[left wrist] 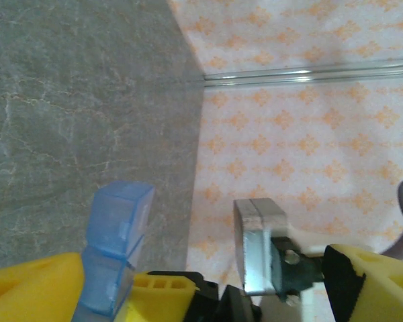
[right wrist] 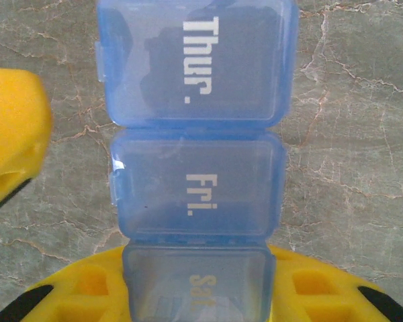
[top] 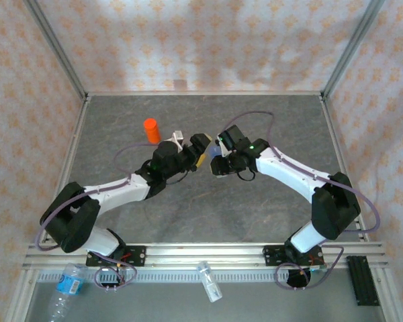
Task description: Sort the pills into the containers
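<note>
Translucent blue plastic pill-organizer strip hangs over the grey bench, right of the orange cylindrical vial, between left tool and right tool. Left wrist: left tool gapes wide, gripping nothing. Right wrist: right tool clamps the strip's "Sat" end, likely steadying its lids for opening.

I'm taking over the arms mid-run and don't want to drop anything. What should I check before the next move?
1. Right gripper clamped on the pill organizer: ok, it grips the Sat. end.
2. Left gripper ready to take hold: ok, its jaws are wide open, with one finger beside the organizer.
3. Lids open to receive pills: not ok, Thur., Fri. and Sat. are all shut.
4. Contents of the compartments: cannot tell through the blue plastic.
5. Orange vial upright and apart from both arms: ok.
</note>
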